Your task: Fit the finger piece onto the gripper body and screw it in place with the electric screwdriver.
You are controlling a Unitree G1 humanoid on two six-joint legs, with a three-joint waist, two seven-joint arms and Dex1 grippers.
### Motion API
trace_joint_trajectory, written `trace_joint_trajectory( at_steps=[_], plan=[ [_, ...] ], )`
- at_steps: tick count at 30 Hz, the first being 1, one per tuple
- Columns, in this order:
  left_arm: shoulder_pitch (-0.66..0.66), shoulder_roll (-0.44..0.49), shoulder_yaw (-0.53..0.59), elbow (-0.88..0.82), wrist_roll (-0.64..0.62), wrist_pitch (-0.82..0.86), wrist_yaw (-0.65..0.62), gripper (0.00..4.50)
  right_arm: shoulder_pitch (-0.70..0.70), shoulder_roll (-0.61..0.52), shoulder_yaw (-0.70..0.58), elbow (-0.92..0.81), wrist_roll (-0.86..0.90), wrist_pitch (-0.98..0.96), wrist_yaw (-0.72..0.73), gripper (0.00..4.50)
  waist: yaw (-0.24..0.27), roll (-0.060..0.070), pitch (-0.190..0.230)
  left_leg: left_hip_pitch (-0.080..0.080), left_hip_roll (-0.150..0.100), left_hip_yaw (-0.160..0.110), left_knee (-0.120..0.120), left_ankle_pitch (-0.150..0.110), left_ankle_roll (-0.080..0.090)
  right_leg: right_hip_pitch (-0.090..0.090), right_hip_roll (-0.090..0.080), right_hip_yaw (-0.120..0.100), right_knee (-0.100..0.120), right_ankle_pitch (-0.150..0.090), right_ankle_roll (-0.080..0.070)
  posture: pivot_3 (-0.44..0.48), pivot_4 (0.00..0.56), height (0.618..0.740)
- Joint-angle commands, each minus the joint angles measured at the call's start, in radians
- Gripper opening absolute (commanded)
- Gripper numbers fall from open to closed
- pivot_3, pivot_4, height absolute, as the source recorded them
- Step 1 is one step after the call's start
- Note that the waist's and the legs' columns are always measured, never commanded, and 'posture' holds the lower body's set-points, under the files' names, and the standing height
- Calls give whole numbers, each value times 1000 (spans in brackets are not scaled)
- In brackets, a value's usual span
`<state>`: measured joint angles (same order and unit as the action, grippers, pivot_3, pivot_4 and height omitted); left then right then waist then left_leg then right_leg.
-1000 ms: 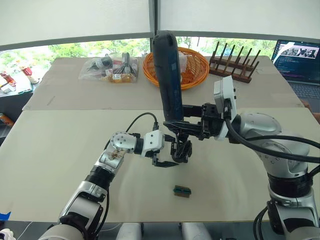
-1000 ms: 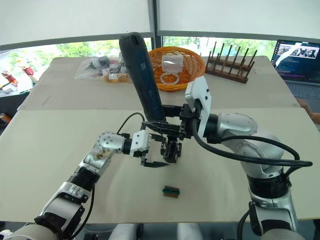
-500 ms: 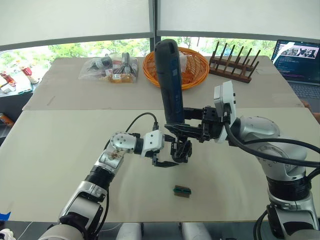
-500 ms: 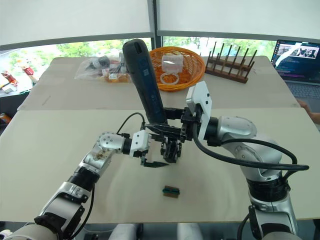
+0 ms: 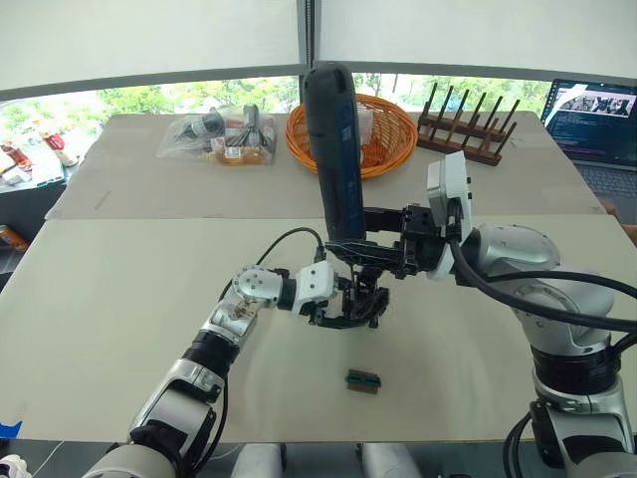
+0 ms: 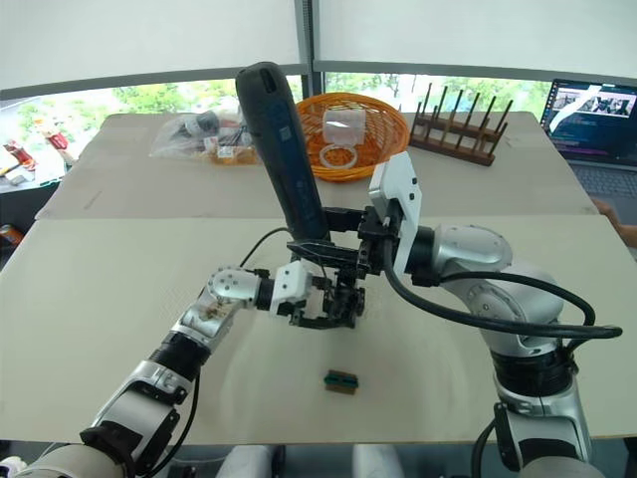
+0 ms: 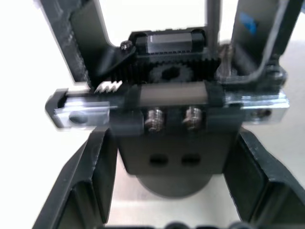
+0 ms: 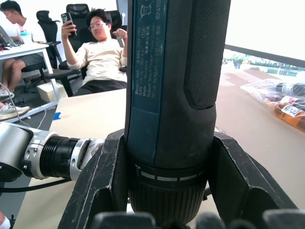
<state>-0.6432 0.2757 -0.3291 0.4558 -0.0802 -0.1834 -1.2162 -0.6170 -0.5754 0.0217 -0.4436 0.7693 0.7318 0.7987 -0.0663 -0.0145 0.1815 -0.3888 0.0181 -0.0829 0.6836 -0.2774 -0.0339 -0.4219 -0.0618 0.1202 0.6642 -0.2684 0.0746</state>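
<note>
The gripper body is a small black assembly standing on the table's middle; the left wrist view shows its toothed rail and two screws. My left gripper is open, one finger on each side of the body's round base. My right gripper is shut on the electric screwdriver, holding it upright and slightly tilted. Its thin metal bit comes down onto the top of the body. A black upright piece rises from the rail; I cannot tell whether it is the finger piece.
A small green-and-black block lies near the table's front edge. At the back stand an orange basket, a wooden rack and a clear bag of items. A laptop sits far right. People sit behind.
My left gripper has moved right from beside the gripper body and now straddles its base. The screwdriver dipped half a second ago and is back at its earlier height.
</note>
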Motion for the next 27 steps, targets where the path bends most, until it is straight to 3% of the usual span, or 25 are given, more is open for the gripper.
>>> trace_joint_trajectory(
  at_steps=[1,27],
  plan=[
    [-4,-3,-8,11,11,-19,2,2611,-33,-8,-45,-51,34,-4,-6,1934,0,0,0,0,0,0,0,0,0,0,0,0,0,0,0,0,150,740],
    [-20,15,13,68,-6,8,-3,2611,-14,-23,-58,-46,53,1,-30,1934,-1,0,0,1,0,0,0,0,0,1,0,0,0,0,0,0,150,740]
  ],
)
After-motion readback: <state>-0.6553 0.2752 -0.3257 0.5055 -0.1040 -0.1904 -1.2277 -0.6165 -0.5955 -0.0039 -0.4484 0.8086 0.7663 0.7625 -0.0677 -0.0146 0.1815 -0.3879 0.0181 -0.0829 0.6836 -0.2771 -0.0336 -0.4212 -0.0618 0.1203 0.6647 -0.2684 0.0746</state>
